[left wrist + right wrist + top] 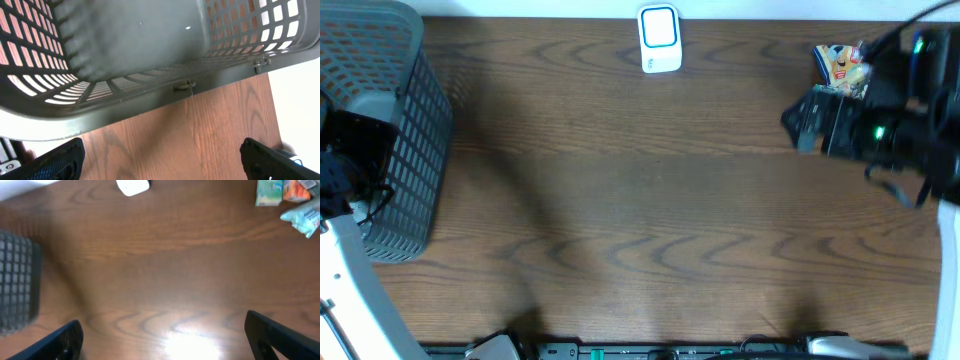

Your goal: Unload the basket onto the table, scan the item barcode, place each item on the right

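- The table (650, 220) is brown wood grain.
- A grey slotted basket (405, 130) stands at the table's left end. The left arm reaches over its rim.
- The left gripper (160, 155) is above the basket. Its fingers (55, 162) are spread wide, one at each lower corner of the left wrist view, with nothing between them.
- The white scanner (660, 38) sits at the middle of the far edge, well apart from both grippers.
- The items lie in a group at the far right corner. From overhead, a coloured packet (840, 65) shows there, partly covered by the right arm.
- The right wrist view shows three items close together: a green-and-white box (269, 192), an orange pack (299, 187) cut by the frame edge, and a pale pouch (302, 220) just below them.
- No barcode can be made out on any item.
- The right gripper (162, 335) is above bare wood, apart from the items. Its fingers (272, 337) are spread wide and hold nothing.
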Robot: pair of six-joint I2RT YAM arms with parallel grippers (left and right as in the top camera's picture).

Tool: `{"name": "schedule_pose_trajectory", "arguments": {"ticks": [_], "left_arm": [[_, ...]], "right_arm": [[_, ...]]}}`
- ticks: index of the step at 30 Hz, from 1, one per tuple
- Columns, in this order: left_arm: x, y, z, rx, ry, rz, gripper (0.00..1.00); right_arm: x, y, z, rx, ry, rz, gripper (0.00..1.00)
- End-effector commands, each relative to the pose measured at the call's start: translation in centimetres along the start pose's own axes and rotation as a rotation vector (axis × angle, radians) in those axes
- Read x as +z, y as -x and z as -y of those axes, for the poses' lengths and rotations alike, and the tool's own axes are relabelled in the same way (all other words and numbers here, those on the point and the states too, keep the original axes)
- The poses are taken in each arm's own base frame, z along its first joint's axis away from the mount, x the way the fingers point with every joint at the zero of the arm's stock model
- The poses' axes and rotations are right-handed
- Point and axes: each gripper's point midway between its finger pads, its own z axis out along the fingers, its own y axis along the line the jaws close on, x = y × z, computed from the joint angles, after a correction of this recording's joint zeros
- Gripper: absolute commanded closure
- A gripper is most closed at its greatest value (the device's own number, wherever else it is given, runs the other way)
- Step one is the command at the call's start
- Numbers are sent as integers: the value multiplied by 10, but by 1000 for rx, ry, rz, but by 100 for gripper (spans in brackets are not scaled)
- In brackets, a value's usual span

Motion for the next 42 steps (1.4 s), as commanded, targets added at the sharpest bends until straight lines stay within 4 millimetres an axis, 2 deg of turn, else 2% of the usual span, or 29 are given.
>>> {"name": "schedule_pose_trajectory", "arguments": {"ticks": [1,9,13,17,22,29,42], "left_arm": [[-1,2,-2,-4,6,6,2],[-1,2,-2,-5,6,6,2],[-1,2,-2,-4,6,6,3],[-1,2,-2,-5,6,6,2],[-1,2,-2,-4,6,6,2],[-1,2,-2,-4,6,6,2],[-1,2,-2,-4,6,6,3]], "right_arm": [[-10,-25,4,-17,-21,40,1],[12,-88,26,8,-44,-51,1],[25,-111,34,52,-58,-137,1],[36,-126,41,92,-84,-199,1],[42,-133,45,97,-94,-227,1],[40,-139,49,89,-119,-251,1],[40,-136,56,83,-154,-235,1]]}}
